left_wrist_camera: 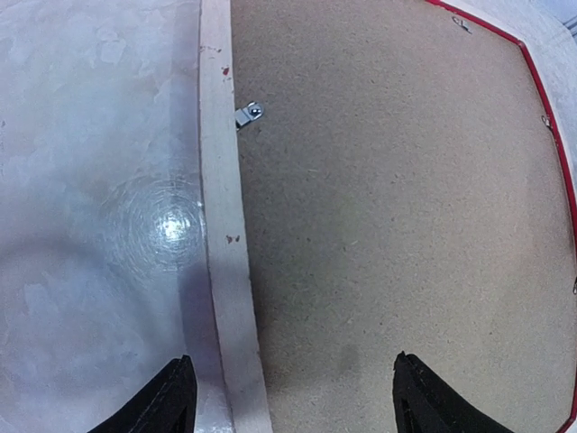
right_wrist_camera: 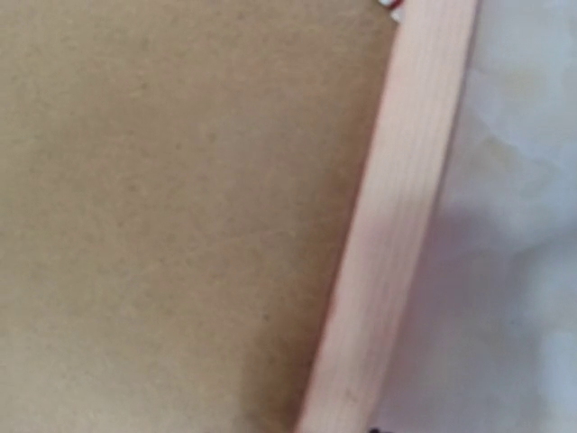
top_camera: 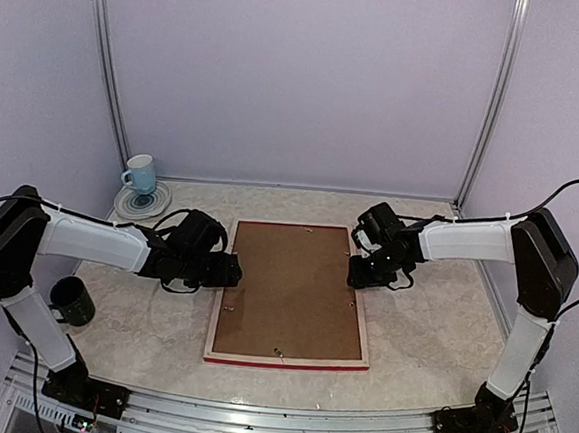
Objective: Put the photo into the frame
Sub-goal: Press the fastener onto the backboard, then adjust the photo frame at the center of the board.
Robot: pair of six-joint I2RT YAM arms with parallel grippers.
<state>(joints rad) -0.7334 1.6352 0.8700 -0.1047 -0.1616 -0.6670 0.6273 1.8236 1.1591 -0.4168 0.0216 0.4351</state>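
Observation:
The frame [top_camera: 213,323] lies face down in the middle of the table, pale wood back up, with a red edge along its near side. A brown backing board [top_camera: 289,292] fills it. The photo is hidden. My left gripper [top_camera: 235,270] hovers at the frame's left bar [left_wrist_camera: 221,180]. It is open, its fingers [left_wrist_camera: 171,401] set wide to either side of the bar and the board's edge [left_wrist_camera: 388,180]. My right gripper [top_camera: 357,274] hangs low over the right bar [right_wrist_camera: 397,225]. Its fingers are almost wholly out of the right wrist view, so their state is unclear.
A light blue mug [top_camera: 140,174] stands on a saucer [top_camera: 140,205] at the back left. A dark mug [top_camera: 72,302] sits beside the left arm. A small metal clip [left_wrist_camera: 248,114] lies on the board by the left bar. Walls enclose the table on three sides.

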